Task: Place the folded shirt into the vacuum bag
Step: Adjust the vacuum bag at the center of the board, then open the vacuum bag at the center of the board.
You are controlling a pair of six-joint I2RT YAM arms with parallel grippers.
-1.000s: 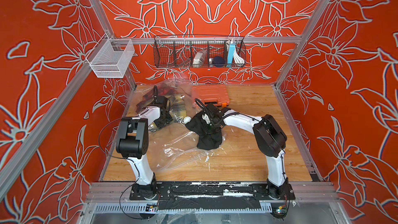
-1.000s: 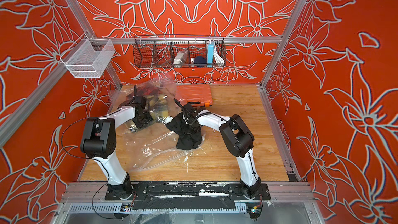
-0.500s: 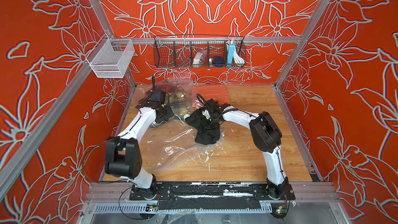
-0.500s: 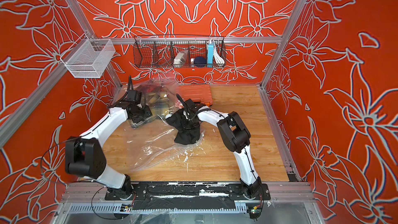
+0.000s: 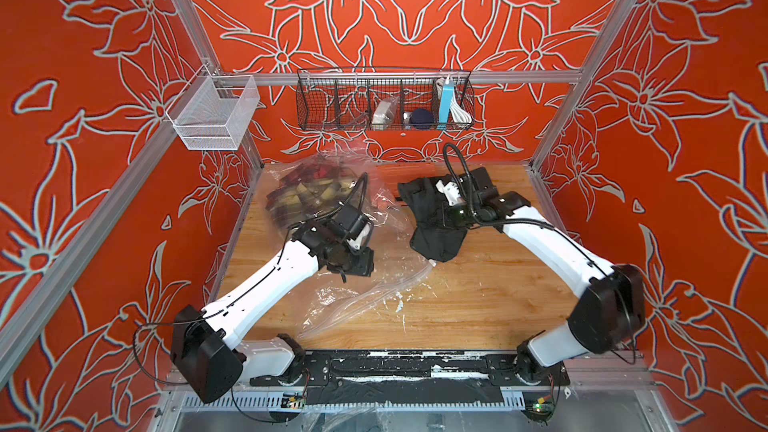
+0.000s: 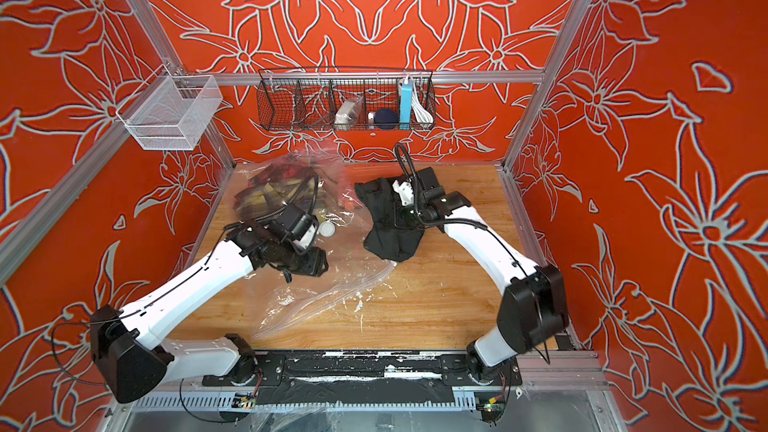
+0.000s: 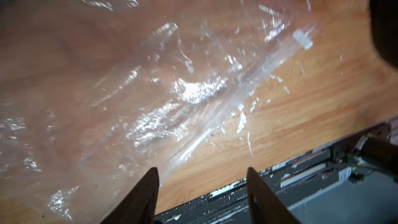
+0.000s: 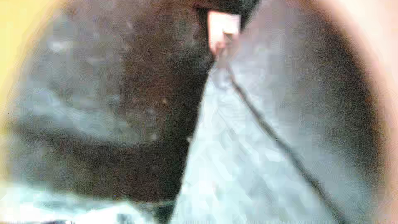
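Note:
The folded shirt (image 5: 434,238) is black and hangs bunched above the wooden table at centre right in both top views. My right gripper (image 5: 453,214) is shut on its top, fingers buried in the cloth. Blurred dark shirt fabric (image 8: 140,87) fills the right wrist view. The vacuum bag (image 5: 365,297) lies crinkled and clear across the table's left half, with its round white valve cap (image 6: 327,229), zip-seal edge (image 7: 215,113) and small white slider (image 7: 302,39). My left gripper (image 7: 201,175) hovers open over the bag's near edge, nothing between its fingers (image 7: 148,190).
A plaid bundle (image 5: 307,197) sits under clear plastic at the back left. On the back rail hangs a black wire basket (image 5: 384,105) holding small items, and on the left side rail a white mesh basket (image 5: 212,118). The black base rail (image 5: 407,371) runs along the table's front edge.
My left arm has swung from the back of the bag toward its near edge, jaws a little wider. The right arm has lifted the shirt and carried it back and to the right.

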